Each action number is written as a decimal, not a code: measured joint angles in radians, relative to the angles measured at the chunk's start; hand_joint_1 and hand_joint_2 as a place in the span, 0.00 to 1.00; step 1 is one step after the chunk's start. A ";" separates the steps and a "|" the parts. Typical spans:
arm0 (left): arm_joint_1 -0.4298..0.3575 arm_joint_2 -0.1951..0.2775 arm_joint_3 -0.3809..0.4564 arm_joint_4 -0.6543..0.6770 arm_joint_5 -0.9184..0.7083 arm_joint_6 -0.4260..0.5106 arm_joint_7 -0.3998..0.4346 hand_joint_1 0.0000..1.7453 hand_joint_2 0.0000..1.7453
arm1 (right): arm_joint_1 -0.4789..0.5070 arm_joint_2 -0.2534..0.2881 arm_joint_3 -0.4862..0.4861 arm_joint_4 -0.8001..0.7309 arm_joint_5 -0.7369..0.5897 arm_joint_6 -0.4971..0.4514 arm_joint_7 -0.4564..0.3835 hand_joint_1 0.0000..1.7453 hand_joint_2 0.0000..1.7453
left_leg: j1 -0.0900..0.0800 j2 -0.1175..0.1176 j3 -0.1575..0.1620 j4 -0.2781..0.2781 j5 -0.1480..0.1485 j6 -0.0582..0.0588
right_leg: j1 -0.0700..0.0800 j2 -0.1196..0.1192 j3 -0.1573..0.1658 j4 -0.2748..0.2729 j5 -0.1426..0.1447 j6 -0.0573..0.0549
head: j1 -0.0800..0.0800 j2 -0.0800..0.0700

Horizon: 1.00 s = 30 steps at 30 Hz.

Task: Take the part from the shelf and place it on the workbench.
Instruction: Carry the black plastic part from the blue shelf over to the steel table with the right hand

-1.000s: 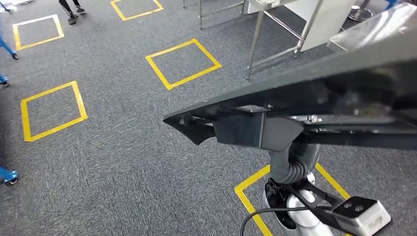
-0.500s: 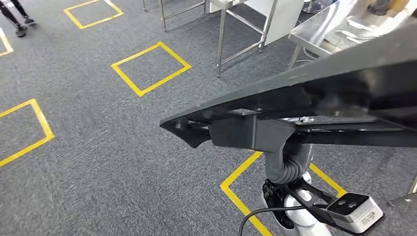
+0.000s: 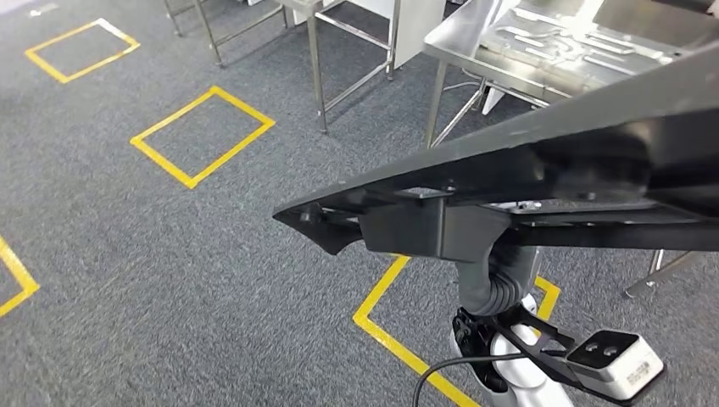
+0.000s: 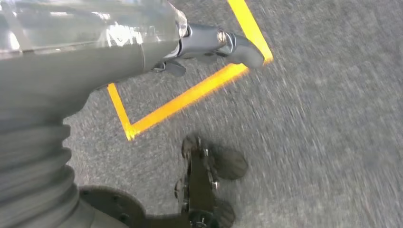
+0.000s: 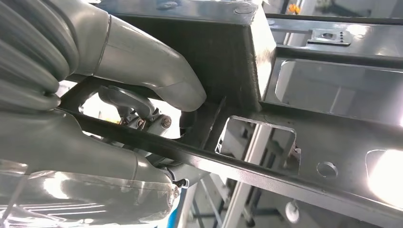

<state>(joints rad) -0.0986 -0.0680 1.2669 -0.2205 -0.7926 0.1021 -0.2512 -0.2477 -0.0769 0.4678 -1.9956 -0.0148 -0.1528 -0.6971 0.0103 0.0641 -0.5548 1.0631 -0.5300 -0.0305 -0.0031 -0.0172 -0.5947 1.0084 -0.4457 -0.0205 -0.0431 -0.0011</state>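
My right hand [image 5: 142, 95] grips the long black metal frame part [image 3: 526, 170], thumb over its boxed bracket and fingers hooked under a rail; the part hangs across in front of me, above the grey carpet [image 3: 169, 280] with yellow taped squares [image 3: 202, 136]; my left hand [image 4: 209, 45] hangs over the floor, fingers open and holding nothing; the steel worktop [image 3: 543, 51] stands ahead, stamped metal pieces lying on it
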 joint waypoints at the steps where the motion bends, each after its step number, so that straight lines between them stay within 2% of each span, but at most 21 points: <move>1: 0.001 0.000 0.000 0.000 -0.001 0.000 0.000 0.00 1.00 | -0.001 0.000 0.000 0.000 0.000 0.000 0.000 1.00 1.00 | 0.001 -0.027 -0.028 0.062 -0.032 -0.002 | -0.001 0.011 0.001 0.000 0.000 -0.004 | 0.000 0.000; 3: 0.006 0.000 0.000 0.000 -0.002 0.001 0.001 0.00 1.00 | -0.001 0.001 0.000 0.000 -0.001 -0.002 0.000 1.00 1.00 | 0.002 -0.051 -0.099 0.199 -0.088 -0.003 | 0.001 0.036 0.001 0.000 -0.001 -0.009 | 0.000 0.000; 4: 0.008 0.000 0.000 0.000 -0.003 0.002 0.002 0.00 1.00 | 0.001 0.001 0.000 0.000 0.000 -0.004 0.000 1.00 1.00 | 0.002 -0.053 -0.123 0.239 -0.093 -0.003 | 0.002 0.051 0.002 0.001 -0.001 -0.010 | 0.000 0.000; 5: 0.009 0.000 0.000 0.000 -0.003 0.003 0.003 0.00 1.00 | 0.003 0.001 0.000 0.000 0.000 -0.007 0.000 1.00 1.00 | 0.001 -0.055 -0.132 0.243 -0.079 -0.002 | 0.003 0.065 0.003 0.001 -0.001 -0.009 | 0.000 0.000; 6: 0.008 0.000 0.000 0.000 -0.004 0.003 0.003 0.00 1.00 | 0.004 0.001 0.000 0.000 0.001 -0.009 0.000 1.00 1.00 | 0.002 -0.057 -0.124 0.214 -0.048 0.001 | 0.003 0.079 0.005 0.002 -0.002 -0.009 | 0.000 0.000; 7: 0.008 0.000 0.000 0.000 -0.006 0.003 0.003 0.00 1.00 | 0.004 0.001 0.001 0.000 0.003 -0.011 0.000 1.00 1.00 | 0.002 -0.070 -0.098 0.145 -0.003 0.004 | 0.003 0.091 0.007 0.003 -0.003 -0.007 | 0.000 0.000; 9: 0.007 0.000 0.000 0.000 -0.008 0.003 0.004 0.00 1.00 | 0.002 0.003 0.002 0.002 0.005 -0.015 0.000 1.00 1.00 | 0.003 -0.118 -0.041 0.008 0.058 0.013 | 0.002 0.116 0.007 0.007 -0.005 0.000 | 0.000 0.000; 10: 0.007 0.000 0.000 0.000 -0.009 0.004 0.004 0.00 1.00 | 0.001 0.005 0.002 0.003 0.006 -0.018 0.000 1.00 1.00 | 0.003 -0.137 -0.024 -0.034 0.070 0.017 | 0.000 0.127 0.003 0.009 -0.005 0.005 | 0.000 0.000; 11: 0.007 0.000 0.000 0.000 -0.011 0.004 0.004 0.00 1.00 | 0.000 0.007 0.003 0.005 0.007 -0.021 0.000 1.00 1.00 | 0.002 -0.144 -0.018 -0.048 0.069 0.020 | -0.002 0.137 -0.001 0.009 -0.004 0.012 | 0.000 0.000; 13: 0.005 -0.002 -0.001 0.000 -0.013 0.005 0.002 0.00 1.00 | -0.001 0.009 0.004 0.006 0.009 -0.027 0.000 1.00 1.00 | 0.002 -0.126 -0.014 -0.057 0.072 0.029 | -0.006 0.154 -0.005 0.006 0.000 0.026 | 0.000 0.000; 15: 0.002 -0.003 -0.003 0.000 -0.016 0.005 -0.003 0.00 1.00 | -0.006 0.010 0.005 0.008 0.012 -0.031 0.000 1.00 1.00 | 0.006 -0.103 -0.008 -0.068 0.077 0.042 | -0.002 0.110 -0.018 0.032 -0.019 0.035 | 0.000 0.000; 17: 0.004 -0.003 -0.007 0.000 -0.019 0.005 -0.008 0.00 1.00 | -0.012 0.011 0.008 0.011 0.014 -0.034 0.000 1.00 1.00 | 0.004 -0.077 -0.005 -0.074 0.079 0.049 | -0.001 0.044 -0.069 0.135 -0.075 0.041 | 0.000 0.000; 19: 0.007 -0.003 -0.010 0.000 -0.024 0.008 -0.008 0.00 1.00 | -0.014 0.014 0.013 0.018 0.015 -0.039 0.000 1.00 1.00 | 0.002 -0.049 -0.005 -0.073 0.077 0.051 | -0.008 0.028 -0.132 0.258 -0.120 0.048 | 0.000 0.000; 20: 0.007 -0.004 -0.012 0.000 -0.026 0.010 -0.008 0.00 1.00 | -0.014 0.014 0.014 0.021 0.015 -0.042 0.000 1.00 1.00 | 0.002 -0.036 -0.005 -0.072 0.075 0.051 | -0.010 0.026 -0.145 0.283 -0.119 0.051 | 0.000 0.000; 21: 0.007 -0.004 -0.014 0.000 -0.027 0.011 -0.008 0.00 1.00 | -0.014 0.014 0.015 0.023 0.015 -0.044 0.000 1.00 1.00 | 0.001 -0.024 -0.004 -0.070 0.073 0.050 | -0.012 0.022 -0.136 0.264 -0.099 0.053 | 0.000 0.000; 22: 0.006 -0.006 -0.017 0.000 -0.028 0.012 -0.008 0.00 1.00 | -0.014 0.014 0.016 0.025 0.016 -0.045 0.000 1.00 1.00 | 0.001 -0.013 -0.003 -0.069 0.070 0.048 | -0.012 0.014 -0.107 0.206 -0.065 0.054 | 0.000 0.000; 24: 0.005 -0.009 -0.021 0.000 -0.030 0.013 -0.007 0.00 1.00 | -0.016 0.015 0.019 0.027 0.017 -0.046 0.000 1.00 1.00 | -0.002 0.007 0.003 -0.065 0.063 0.042 | -0.008 -0.030 -0.032 0.063 -0.011 0.047 | 0.000 0.000; 26: 0.005 -0.011 -0.023 0.000 -0.030 0.015 -0.006 0.00 1.00 | -0.019 0.018 0.022 0.028 0.018 -0.047 0.000 1.00 1.00 | -0.005 0.024 0.007 -0.064 0.058 0.031 | 0.000 -0.058 -0.003 0.004 0.001 0.036 | 0.000 0.000; 28: 0.004 -0.012 -0.024 0.000 -0.031 0.016 -0.004 0.00 1.00 | -0.021 0.020 0.023 0.029 0.018 -0.052 0.000 1.00 1.00 | -0.005 0.042 0.013 -0.065 0.055 0.019 | 0.003 -0.040 -0.006 0.004 0.003 0.025 | 0.000 0.000; 29: 0.002 -0.012 -0.024 0.000 -0.032 0.017 -0.003 0.00 1.00 | -0.021 0.020 0.024 0.029 0.018 -0.056 0.000 1.00 1.00 | -0.003 0.038 0.015 -0.062 0.050 0.012 | 0.001 -0.028 -0.005 0.000 0.005 0.019 | 0.000 0.000; 30: 0.001 -0.012 -0.024 0.000 -0.032 0.017 -0.002 0.00 1.00 | -0.021 0.020 0.025 0.029 0.017 -0.059 0.000 1.00 1.00 | -0.001 0.022 0.011 -0.048 0.038 0.007 | -0.002 -0.017 -0.003 -0.004 0.008 0.012 | 0.000 0.000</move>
<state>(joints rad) -0.0979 -0.0799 1.2428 -0.2205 -0.8249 0.1193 -0.2529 -0.2691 -0.0566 0.4930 -1.9671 0.0026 -0.2119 -0.6972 0.0090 0.0858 -0.5433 1.0155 -0.4925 -0.0234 -0.0048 -0.0343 -0.5979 1.0040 -0.4378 -0.0081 -0.0429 -0.0010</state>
